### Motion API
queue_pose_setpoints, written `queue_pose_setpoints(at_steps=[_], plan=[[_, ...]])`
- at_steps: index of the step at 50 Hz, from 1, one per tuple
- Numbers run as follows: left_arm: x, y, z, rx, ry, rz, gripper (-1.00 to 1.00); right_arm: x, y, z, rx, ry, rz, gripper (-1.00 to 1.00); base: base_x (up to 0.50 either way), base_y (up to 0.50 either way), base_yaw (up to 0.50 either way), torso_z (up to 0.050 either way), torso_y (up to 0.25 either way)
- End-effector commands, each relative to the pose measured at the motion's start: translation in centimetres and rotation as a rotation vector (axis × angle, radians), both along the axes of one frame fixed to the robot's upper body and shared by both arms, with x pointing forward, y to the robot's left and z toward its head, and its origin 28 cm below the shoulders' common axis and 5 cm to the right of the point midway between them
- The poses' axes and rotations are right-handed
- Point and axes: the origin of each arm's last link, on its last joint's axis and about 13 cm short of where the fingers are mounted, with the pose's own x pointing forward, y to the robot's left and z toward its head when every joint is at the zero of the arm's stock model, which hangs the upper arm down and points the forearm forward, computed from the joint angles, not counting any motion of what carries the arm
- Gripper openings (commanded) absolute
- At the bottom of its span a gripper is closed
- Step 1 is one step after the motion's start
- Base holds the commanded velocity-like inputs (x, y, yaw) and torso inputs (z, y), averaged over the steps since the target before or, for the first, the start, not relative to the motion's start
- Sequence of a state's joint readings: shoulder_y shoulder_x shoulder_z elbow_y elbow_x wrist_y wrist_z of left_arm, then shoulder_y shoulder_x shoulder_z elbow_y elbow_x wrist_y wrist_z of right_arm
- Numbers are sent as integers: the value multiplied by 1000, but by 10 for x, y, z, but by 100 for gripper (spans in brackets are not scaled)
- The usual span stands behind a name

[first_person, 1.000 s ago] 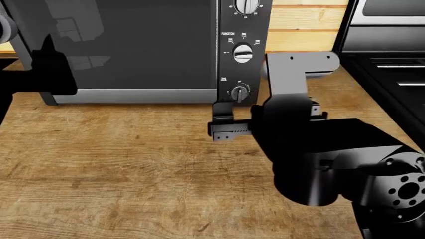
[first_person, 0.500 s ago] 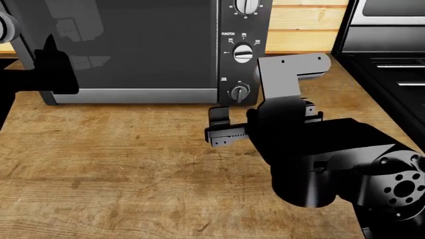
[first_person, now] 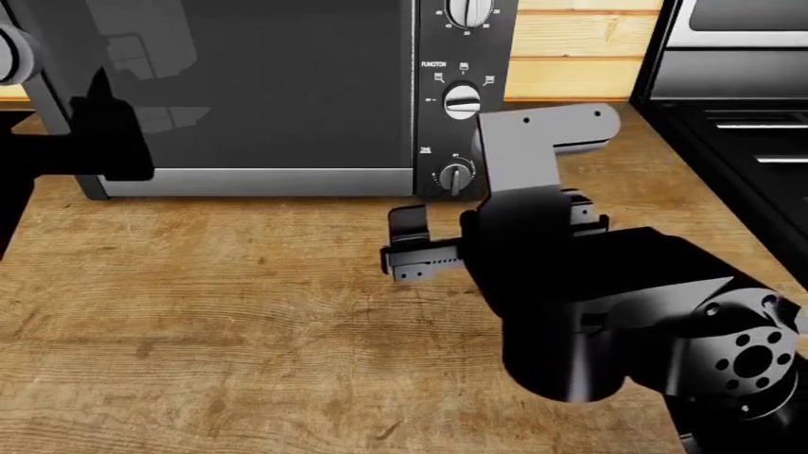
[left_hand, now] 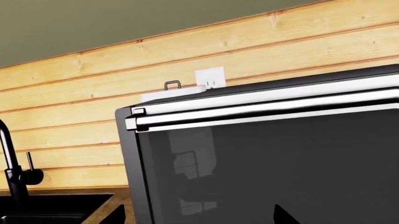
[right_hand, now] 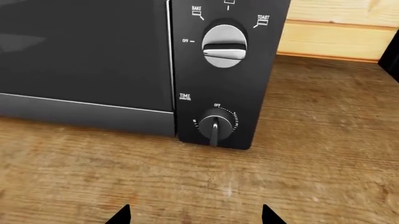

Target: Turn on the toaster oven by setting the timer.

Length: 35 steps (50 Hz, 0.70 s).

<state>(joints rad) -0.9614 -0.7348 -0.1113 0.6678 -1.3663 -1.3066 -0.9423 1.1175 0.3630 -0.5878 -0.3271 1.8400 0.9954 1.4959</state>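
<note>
The toaster oven (first_person: 253,85) stands at the back of the wooden counter, with its dark glass door (right_hand: 81,51) left of a black dial panel. The timer (right_hand: 216,124) is the lowest dial (first_person: 455,176); its bar points downward, while the OFF mark sits above it. My right gripper (right_hand: 196,215) is open, hanging a short way in front of the timer and touching nothing. Both of its fingers (first_person: 404,225) show below the panel. My left gripper (left_hand: 201,217) is open near the door's left edge, holding nothing.
The function dial (right_hand: 224,45) sits above the timer. A black range (first_person: 745,123) borders the counter on the right. A dark sink with a faucet (left_hand: 12,172) lies beyond the oven's left side. A wall outlet (left_hand: 210,77) is behind the oven. Bare wooden counter (first_person: 227,322) fills the foreground.
My right gripper has shifted a little left and back from the panel. The timer dial and the left arm look unchanged.
</note>
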Motion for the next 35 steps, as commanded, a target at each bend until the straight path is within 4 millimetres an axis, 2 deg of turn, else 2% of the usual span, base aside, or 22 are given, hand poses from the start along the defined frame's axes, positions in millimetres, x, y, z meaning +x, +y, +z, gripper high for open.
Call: queue_pose_setpoints(at_steps=[1, 16, 35], plan=[[1, -1, -1, -3, 4, -6, 100, -1, 5, -2, -18, 5, -29, 100, 0, 0, 0, 0, 0], [1, -1, -3, -8, 9, -10, 100, 3, 6, -2, -27, 10, -78, 100, 0, 0, 0, 0, 0], [2, -2, -3, -11, 13, -15, 100, 6, 16, -3, -14, 5, -56, 100, 0, 0, 0, 0, 0]])
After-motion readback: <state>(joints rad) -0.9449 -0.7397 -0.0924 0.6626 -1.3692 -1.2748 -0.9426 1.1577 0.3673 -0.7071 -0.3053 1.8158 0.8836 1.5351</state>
